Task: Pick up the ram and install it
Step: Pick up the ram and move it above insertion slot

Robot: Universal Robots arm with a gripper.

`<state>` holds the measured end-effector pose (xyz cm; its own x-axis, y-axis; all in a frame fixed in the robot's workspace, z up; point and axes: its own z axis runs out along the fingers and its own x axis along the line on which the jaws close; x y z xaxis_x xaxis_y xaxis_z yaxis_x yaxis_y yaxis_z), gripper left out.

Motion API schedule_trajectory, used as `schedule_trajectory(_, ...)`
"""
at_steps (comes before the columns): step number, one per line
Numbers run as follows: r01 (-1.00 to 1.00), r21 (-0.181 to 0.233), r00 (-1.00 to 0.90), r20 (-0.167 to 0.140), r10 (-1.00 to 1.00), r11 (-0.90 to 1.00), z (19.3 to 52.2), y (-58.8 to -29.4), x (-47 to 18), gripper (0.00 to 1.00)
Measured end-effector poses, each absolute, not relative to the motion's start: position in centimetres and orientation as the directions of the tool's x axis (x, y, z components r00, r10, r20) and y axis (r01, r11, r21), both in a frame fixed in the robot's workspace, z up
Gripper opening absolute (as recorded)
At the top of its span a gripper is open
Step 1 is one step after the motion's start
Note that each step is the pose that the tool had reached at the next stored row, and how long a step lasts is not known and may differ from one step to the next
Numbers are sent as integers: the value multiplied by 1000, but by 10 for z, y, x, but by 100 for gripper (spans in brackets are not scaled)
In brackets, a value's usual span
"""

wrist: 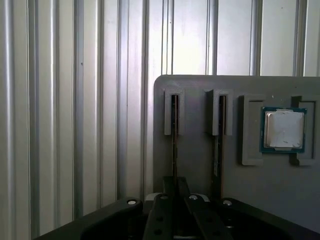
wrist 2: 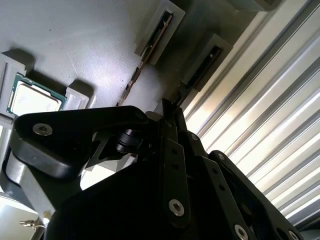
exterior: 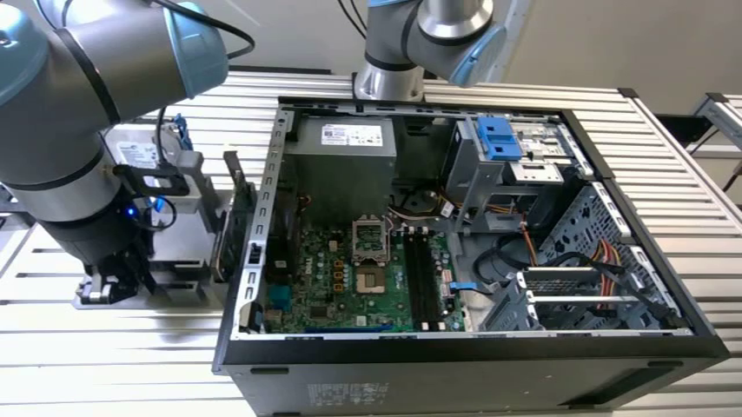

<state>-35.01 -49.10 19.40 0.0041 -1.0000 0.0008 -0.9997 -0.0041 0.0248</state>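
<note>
The ram (wrist: 174, 135) is a thin dark stick standing on edge in the slot of the grey holder (wrist: 200, 165) nearest that holder's edge; it is also seen end-on in the second wrist view (wrist 2: 202, 65). My gripper (wrist: 175, 187) sits right over this stick with its fingers drawn close together on either side of it. The second wrist view puts the gripper (wrist 2: 169, 107) in line with the same slot. In the exterior view the gripper (exterior: 110, 287) is low at the holder (exterior: 186, 261), on the exterior view's left of the open computer case (exterior: 464, 365). The motherboard's long memory slots (exterior: 423, 278) lie inside the case.
A second thin stick (wrist: 218, 135) stands in the neighbouring slot. A square silver processor chip (wrist: 284, 129) lies in a pocket further along the holder. A hard drive (exterior: 139, 152) and an upright card (exterior: 238, 213) stand between the holder and the case wall. Ribbed metal table (wrist: 60, 125) surrounds everything.
</note>
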Motion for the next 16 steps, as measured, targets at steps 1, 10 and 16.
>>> schedule_trajectory(1, -1000, 25, 4, 1, -1000, -4, 195, -491, -350, 0)
schedule_trajectory(10, -1000, 25, 4, 1, -1000, -4, 203, -491, -350, 0)
schedule_trajectory(16, -1000, 25, 4, 1, -1000, -4, 209, -491, -350, 0)
